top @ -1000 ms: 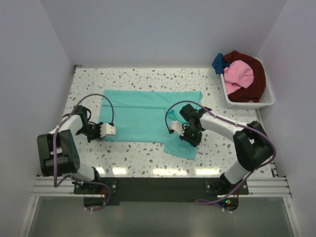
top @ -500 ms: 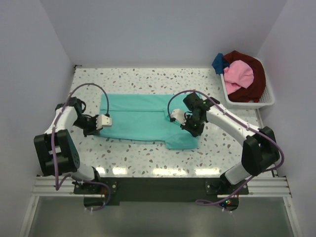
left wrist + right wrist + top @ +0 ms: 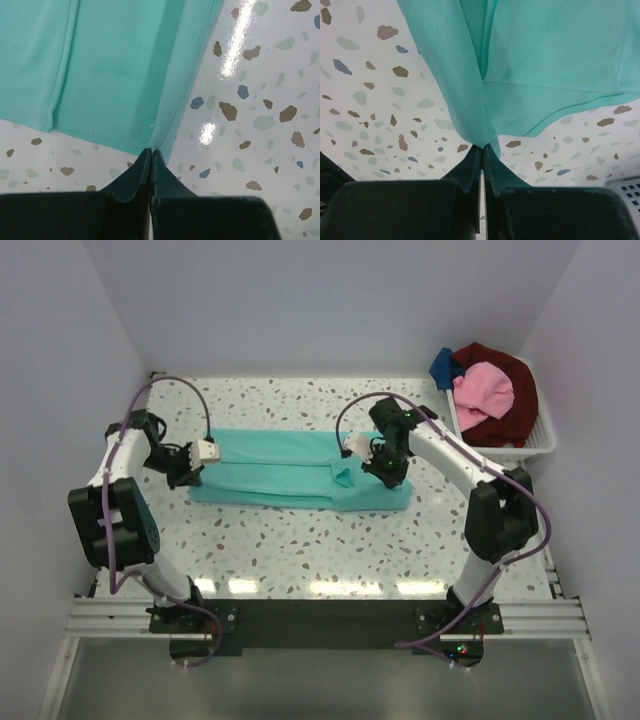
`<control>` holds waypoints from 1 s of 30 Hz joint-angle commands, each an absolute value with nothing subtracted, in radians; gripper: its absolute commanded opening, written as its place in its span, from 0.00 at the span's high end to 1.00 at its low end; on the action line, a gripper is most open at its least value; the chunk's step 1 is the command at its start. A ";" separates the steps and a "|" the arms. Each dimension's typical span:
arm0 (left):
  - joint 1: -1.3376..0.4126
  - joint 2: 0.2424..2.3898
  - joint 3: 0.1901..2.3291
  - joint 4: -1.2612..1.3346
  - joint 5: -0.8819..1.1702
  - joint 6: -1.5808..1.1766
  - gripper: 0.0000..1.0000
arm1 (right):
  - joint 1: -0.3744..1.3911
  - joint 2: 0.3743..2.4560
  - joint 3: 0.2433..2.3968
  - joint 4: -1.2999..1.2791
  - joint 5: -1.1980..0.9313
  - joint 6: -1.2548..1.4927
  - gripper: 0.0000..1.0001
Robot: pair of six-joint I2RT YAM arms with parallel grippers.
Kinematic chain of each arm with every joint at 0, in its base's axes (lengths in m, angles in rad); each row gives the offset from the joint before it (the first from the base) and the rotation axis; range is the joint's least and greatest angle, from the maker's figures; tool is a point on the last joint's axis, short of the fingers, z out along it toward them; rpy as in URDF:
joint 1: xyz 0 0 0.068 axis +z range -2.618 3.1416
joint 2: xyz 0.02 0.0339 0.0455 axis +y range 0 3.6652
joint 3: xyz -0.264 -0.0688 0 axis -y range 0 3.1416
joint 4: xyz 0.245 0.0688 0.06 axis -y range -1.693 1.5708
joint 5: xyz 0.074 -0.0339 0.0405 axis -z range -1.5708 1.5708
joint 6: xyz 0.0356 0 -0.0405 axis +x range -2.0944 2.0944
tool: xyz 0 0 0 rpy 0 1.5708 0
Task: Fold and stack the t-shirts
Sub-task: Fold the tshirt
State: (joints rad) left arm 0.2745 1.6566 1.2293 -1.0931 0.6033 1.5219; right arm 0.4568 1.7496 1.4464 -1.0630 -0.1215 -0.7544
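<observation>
A teal-green t-shirt (image 3: 285,475) lies across the middle of the table as a long, narrow folded band. My left gripper (image 3: 196,462) is shut on its left edge, and the left wrist view shows the cloth (image 3: 120,70) pinched at the fingertips (image 3: 151,152). At the band's right part, my right gripper (image 3: 372,462) is shut on a lifted fold of the same shirt (image 3: 470,85), which rises from its closed fingertips (image 3: 483,146). Pink (image 3: 484,388), dark red (image 3: 510,410) and blue (image 3: 443,367) t-shirts are heaped in the basket.
A white slatted basket (image 3: 535,445) stands at the back right corner, near the right wall. The speckled tabletop (image 3: 300,540) is walled on the left, back and right. Both arm bases sit on the rail at the near edge.
Both grippers have carried the near edge of the teal-green shirt toward the back. The shirt has gone from a broad sheet to a narrow band.
</observation>
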 commanded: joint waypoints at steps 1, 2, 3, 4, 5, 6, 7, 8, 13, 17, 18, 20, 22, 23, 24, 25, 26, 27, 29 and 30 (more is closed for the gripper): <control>0.282 1.698 1.313 -1.109 0.660 1.474 1.00 | 0.436 1.788 1.551 -1.111 -0.115 -0.798 1.00; 0.284 1.707 1.337 -1.111 0.660 1.473 1.00 | 0.427 1.807 1.583 -1.117 -0.117 -0.802 1.00; 0.284 1.713 1.347 -1.109 0.658 1.470 1.00 | 0.425 1.816 1.597 -1.121 -0.118 -0.805 1.00; 0.284 1.727 1.356 -1.108 0.658 1.465 1.00 | 0.423 1.824 1.609 -1.130 -0.118 -0.808 1.00; 0.284 1.735 1.373 -1.106 0.660 1.465 1.00 | 0.420 1.830 1.620 -1.131 -0.117 -0.813 1.00; 0.284 1.744 1.382 -1.101 0.660 1.459 1.00 | 0.420 1.845 1.637 -1.135 -0.117 -0.816 1.00; 0.284 1.759 1.391 -1.097 0.663 1.447 1.00 | 0.420 1.850 1.646 -1.138 -0.115 -0.819 1.00; 0.284 1.770 1.411 -1.097 0.664 1.444 1.00 | 0.420 1.859 1.663 -1.140 -0.115 -0.824 1.00; 0.284 1.828 1.469 -1.063 0.663 1.402 1.00 | 0.408 1.905 1.700 -1.140 -0.109 -0.839 1.00; 0.284 1.862 1.497 -1.034 0.673 1.371 1.00 | 0.402 1.943 1.723 -1.134 -0.104 -0.841 1.00; 0.282 1.877 1.505 -1.032 0.684 1.364 1.00 | 0.400 1.948 1.729 -1.135 -0.100 -0.841 1.00; 0.282 1.888 1.526 -1.023 0.695 1.342 1.00 | 0.397 1.960 1.744 -1.140 -0.098 -0.841 1.00; 0.281 1.911 1.554 -1.022 0.699 1.328 1.00 | 0.391 1.968 1.755 -1.144 -0.095 -0.844 1.00; 0.282 1.917 1.562 -1.023 0.703 1.325 1.00 | 0.390 1.971 1.767 -1.146 -0.095 -0.844 1.00; 0.282 1.931 1.566 -1.022 0.698 1.325 1.00 | 0.390 1.977 1.773 -1.153 -0.095 -0.844 1.00; 0.282 1.936 1.577 -1.020 0.698 1.324 1.00 | 0.388 1.982 1.782 -1.157 -0.097 -0.845 1.00; 0.282 1.940 1.581 -1.017 0.695 1.324 1.00 | 0.387 1.996 1.799 -1.161 -0.095 -0.845 1.00; 0.282 1.951 1.585 -1.016 0.693 1.324 1.00 | 0.388 2.000 1.808 -1.167 -0.097 -0.847 1.00; 0.282 1.960 1.592 -1.012 0.690 1.321 1.00 | 0.385 2.020 1.831 -1.170 -0.094 -0.848 1.00; 0.282 1.973 1.595 -1.011 0.687 1.321 1.00 | 0.385 2.028 1.839 -1.172 -0.092 -0.848 1.00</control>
